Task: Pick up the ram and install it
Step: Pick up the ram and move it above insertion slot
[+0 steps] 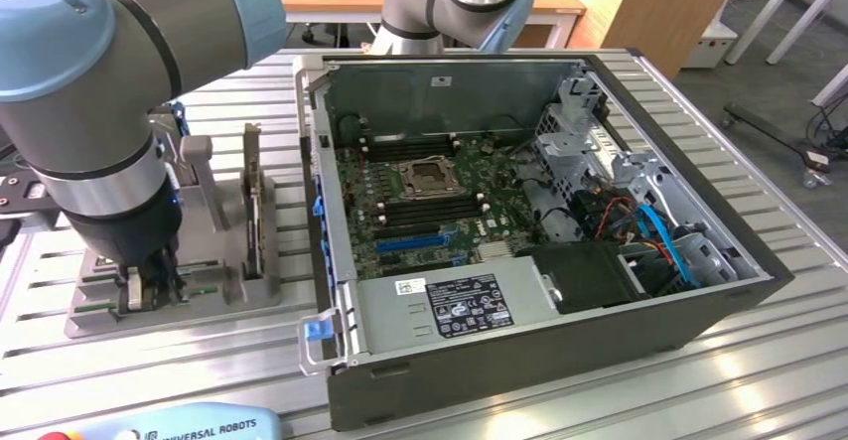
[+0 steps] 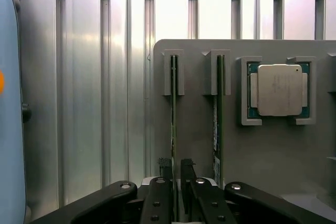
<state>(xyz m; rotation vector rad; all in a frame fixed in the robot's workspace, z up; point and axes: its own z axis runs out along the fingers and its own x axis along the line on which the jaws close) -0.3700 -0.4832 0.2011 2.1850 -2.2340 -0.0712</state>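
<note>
Wrist view: the black gripper (image 2: 176,164) has its 2 fingers (image 2: 165,168) on both sides of the thin green ram stick (image 2: 173,111) but doesn't pinch it yet. It stands on edge in the grey plastic holder (image 2: 195,129), beside the open black computer case (image 1: 530,361).

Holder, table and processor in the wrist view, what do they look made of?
Holder: matte grey, uniform and dull, likely plastic, maybe printed.
Table: probably bare aluminium, going by its bright, ribbed, reflective slats.
Processor: satin silver metal lid over a green board edge.
</note>
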